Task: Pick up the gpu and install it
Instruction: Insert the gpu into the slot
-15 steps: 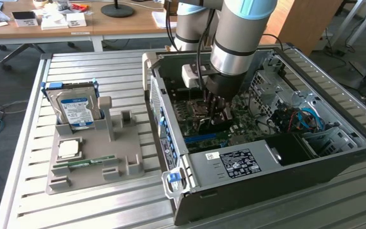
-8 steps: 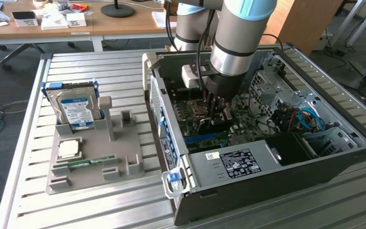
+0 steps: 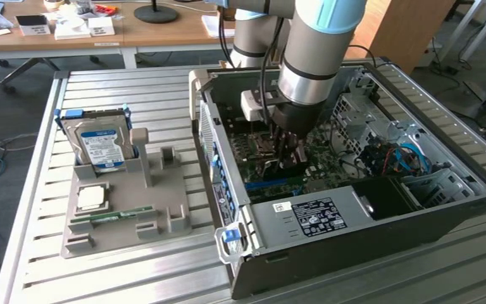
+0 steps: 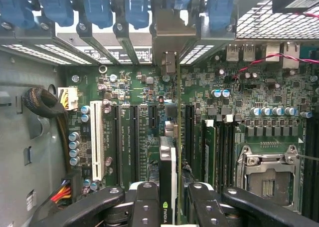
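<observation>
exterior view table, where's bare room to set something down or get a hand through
Bare slats lie on the table beyond the hard drive and on the near side of the grey holder. Crowded: inside the computer case, where the gripper holds the gpu.

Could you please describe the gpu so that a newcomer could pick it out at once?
Inside the open computer case, over the motherboard, the gripper holds the gpu. It is the thin green card standing on edge with a silver end bracket, unlike the empty slots lying flat beside it.

High exterior view and close wrist view share the motherboard (image 4: 130,82).
</observation>
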`<action>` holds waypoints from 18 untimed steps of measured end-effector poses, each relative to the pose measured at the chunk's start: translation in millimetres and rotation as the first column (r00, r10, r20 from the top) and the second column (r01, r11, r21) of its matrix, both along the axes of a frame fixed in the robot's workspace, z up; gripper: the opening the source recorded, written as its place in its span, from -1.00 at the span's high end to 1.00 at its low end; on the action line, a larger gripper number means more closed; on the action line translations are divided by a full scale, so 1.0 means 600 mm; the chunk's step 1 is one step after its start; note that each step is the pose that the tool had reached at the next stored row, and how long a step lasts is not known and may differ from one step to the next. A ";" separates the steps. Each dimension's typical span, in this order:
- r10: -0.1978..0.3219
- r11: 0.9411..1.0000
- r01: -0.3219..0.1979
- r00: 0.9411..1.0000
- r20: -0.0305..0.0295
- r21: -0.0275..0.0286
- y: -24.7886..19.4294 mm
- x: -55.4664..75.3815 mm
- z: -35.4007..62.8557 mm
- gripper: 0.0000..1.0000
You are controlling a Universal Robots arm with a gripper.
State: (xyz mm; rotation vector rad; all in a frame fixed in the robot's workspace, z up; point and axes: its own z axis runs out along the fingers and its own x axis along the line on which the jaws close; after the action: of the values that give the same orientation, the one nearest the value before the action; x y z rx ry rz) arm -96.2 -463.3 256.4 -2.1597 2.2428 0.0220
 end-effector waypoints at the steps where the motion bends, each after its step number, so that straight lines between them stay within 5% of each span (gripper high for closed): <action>1: 0.000 1.000 0.000 1.000 0.000 0.000 0.0000 0.000 -0.001 0.47; 18: 0.000 1.000 0.000 1.000 0.000 0.000 -0.0001 -0.004 -0.004 0.47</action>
State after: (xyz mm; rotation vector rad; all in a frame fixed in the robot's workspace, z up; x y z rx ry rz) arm -98.9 -463.4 253.8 -2.1596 2.2428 0.0211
